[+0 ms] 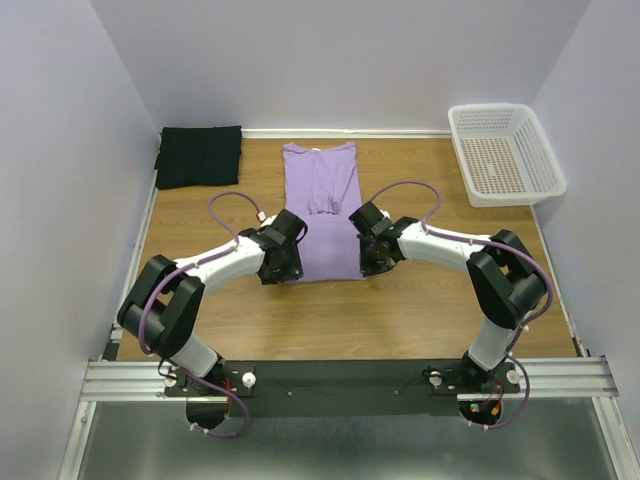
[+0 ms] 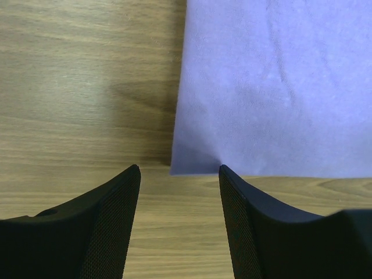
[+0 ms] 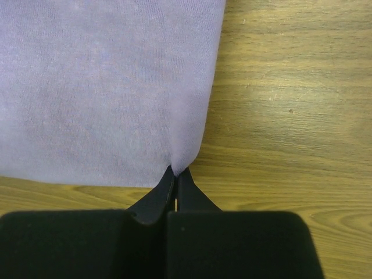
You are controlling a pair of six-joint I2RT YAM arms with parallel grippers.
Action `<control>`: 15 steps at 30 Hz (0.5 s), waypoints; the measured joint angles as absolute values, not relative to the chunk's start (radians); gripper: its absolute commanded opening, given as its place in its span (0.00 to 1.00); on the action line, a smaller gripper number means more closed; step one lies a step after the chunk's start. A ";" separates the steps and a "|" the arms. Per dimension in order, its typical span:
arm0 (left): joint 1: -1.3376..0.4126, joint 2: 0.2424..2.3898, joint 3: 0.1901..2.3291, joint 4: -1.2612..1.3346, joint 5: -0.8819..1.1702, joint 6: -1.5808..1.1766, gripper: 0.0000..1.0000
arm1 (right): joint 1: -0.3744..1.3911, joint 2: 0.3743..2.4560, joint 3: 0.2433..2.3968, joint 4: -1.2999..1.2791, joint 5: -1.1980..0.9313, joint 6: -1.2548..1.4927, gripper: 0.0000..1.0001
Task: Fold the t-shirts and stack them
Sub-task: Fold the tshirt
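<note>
A lavender t-shirt, folded into a long strip, lies flat mid-table with its collar at the far end. A folded black t-shirt rests in the back left corner. My left gripper sits at the lavender shirt's near left corner. In the left wrist view the left gripper is open, with the corner of the lavender cloth between its tips. My right gripper is at the near right corner. The right wrist view shows the right gripper shut on that corner of the lavender cloth.
A white perforated basket stands at the back right of the wooden table. Walls close in the left, right and back sides. Both arms reach inward from the near edge, elbows out to the sides.
</note>
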State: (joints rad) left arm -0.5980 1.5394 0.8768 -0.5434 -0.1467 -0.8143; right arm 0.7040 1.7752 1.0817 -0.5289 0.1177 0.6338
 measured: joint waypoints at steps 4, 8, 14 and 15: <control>-0.598 1.558 0.881 -0.541 -0.147 -0.830 0.65 | 0.704 1.775 1.082 -0.529 0.117 0.628 0.01; -0.598 1.572 0.887 -0.542 -0.150 -0.842 0.65 | 0.704 1.775 1.082 -0.529 0.116 0.627 0.01; -0.600 1.591 0.902 -0.542 -0.157 -0.859 0.63 | 0.704 1.777 1.084 -0.529 0.115 0.624 0.00; -0.600 1.597 0.906 -0.542 -0.157 -0.860 0.61 | 0.704 1.777 1.084 -0.529 0.115 0.621 0.00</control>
